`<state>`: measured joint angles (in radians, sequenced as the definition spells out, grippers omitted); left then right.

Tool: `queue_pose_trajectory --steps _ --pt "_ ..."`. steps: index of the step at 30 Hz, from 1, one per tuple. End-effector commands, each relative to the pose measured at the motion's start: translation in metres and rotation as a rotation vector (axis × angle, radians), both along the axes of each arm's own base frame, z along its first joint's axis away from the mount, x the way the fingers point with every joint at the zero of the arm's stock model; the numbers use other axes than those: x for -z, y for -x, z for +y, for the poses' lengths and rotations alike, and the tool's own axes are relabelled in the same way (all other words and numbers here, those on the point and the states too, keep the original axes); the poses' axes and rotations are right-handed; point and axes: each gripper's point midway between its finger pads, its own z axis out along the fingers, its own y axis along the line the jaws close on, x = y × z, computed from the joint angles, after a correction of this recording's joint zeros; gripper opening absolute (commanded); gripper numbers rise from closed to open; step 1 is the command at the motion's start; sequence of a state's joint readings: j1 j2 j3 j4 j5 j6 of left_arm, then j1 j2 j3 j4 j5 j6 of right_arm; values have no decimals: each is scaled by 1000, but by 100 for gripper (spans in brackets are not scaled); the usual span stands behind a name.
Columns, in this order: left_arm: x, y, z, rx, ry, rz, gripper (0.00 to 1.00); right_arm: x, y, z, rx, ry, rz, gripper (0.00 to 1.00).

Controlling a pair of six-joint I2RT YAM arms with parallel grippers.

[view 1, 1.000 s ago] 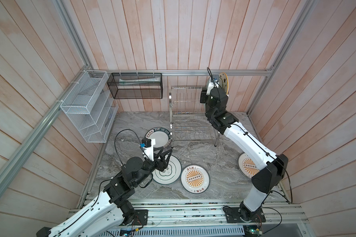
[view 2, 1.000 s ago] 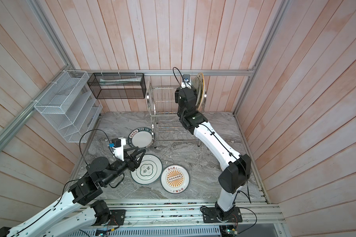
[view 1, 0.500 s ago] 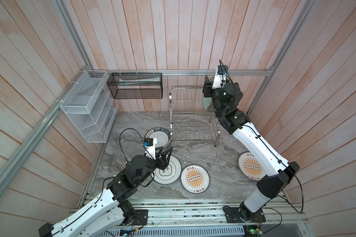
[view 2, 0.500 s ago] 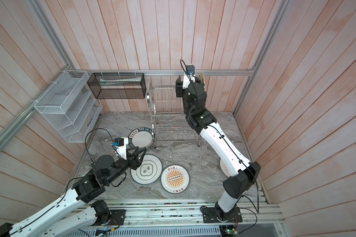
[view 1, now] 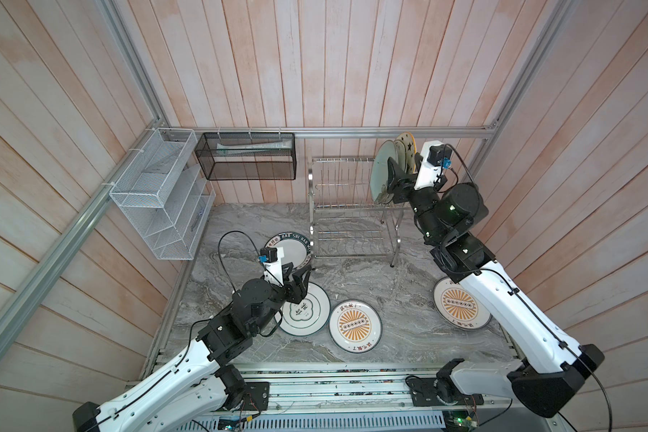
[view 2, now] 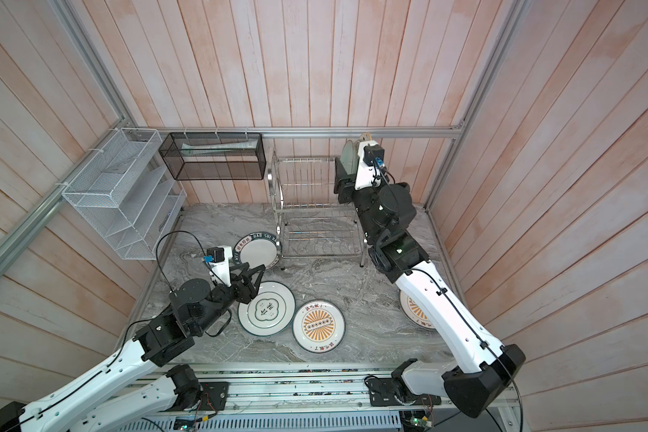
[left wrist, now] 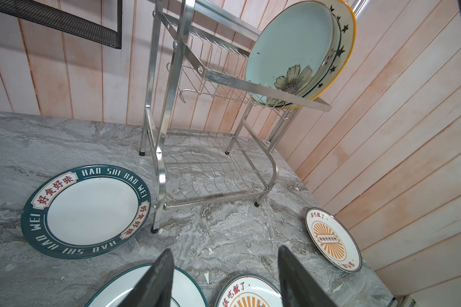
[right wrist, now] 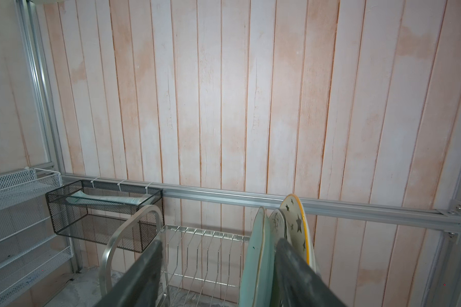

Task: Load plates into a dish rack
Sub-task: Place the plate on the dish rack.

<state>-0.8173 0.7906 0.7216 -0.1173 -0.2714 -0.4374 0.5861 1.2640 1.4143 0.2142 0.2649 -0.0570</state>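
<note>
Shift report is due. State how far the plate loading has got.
Done: three plates stand on the upper tier of the dish rack: pale green plate, floral plate, starred plate. In hand: nothing gripped; the right end effector is open in front of the pale green plate, the left end effector open near the quatrefoil plate. Left: four flat on the table: lettered plate, quatrefoil plate, two sunburst plates.

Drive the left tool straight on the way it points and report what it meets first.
Probably the dish rack. The left tool is open; its tilt is hard to judge.
</note>
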Motion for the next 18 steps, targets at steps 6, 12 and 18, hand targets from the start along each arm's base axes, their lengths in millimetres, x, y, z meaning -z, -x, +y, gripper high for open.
queue_pose_trajectory --steps 6,12,18 --pt "-17 -13 -2 -20 2 -10 64 38 22 -2 -83 -22 3 68" --pt "-11 -26 16 -42 76 17 64 100 32 16 -223 -33 113 67" --pt "-9 -29 27 -69 82 21 64 162 36 28 -299 -32 253 65"
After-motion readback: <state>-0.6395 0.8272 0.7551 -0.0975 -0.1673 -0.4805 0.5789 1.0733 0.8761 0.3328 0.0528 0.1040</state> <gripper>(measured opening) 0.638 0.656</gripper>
